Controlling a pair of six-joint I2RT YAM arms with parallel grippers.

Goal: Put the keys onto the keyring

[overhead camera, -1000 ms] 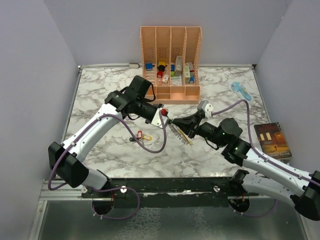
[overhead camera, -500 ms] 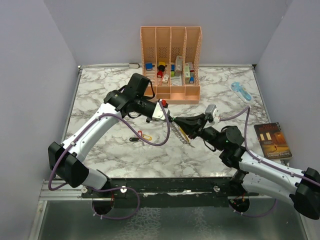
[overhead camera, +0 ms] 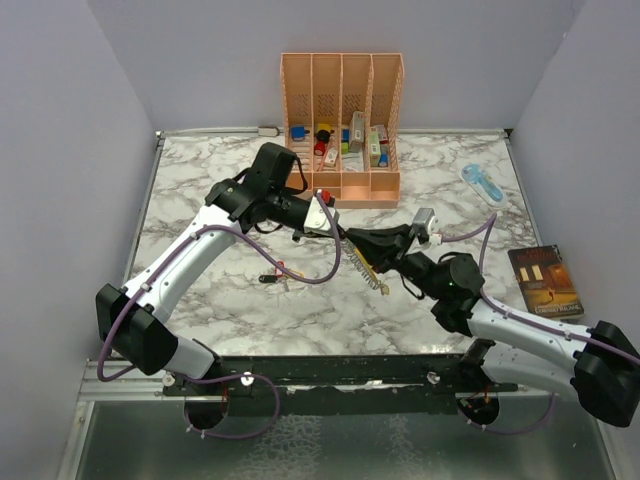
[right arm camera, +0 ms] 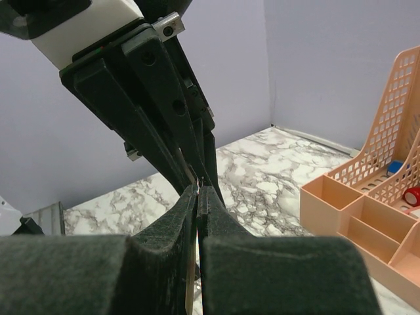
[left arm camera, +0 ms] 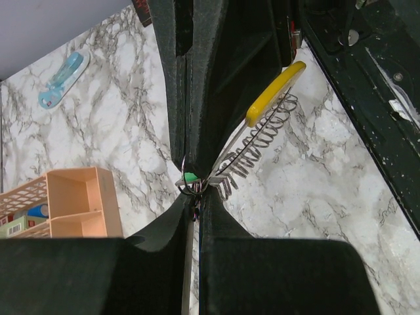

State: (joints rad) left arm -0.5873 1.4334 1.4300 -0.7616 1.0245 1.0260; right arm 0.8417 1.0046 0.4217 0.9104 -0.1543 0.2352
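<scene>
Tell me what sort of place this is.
Probably a robot test booth: a marble-patterned table boxed in by plain grey walls, two arms bolted at its near edge, a peach desk organizer.

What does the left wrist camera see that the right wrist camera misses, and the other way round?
Only the left wrist view shows the keyring, with its yellow band and silvery chain running from the pinch. It also shows a green key tag at the fingertips and the light-blue gadget on the table. Only the right wrist view shows the left arm's white wrist housing and a red-capped item in the organizer. Both show the left gripper and right gripper shut and meeting tip to tip, the marble table and the peach organizer.
</scene>
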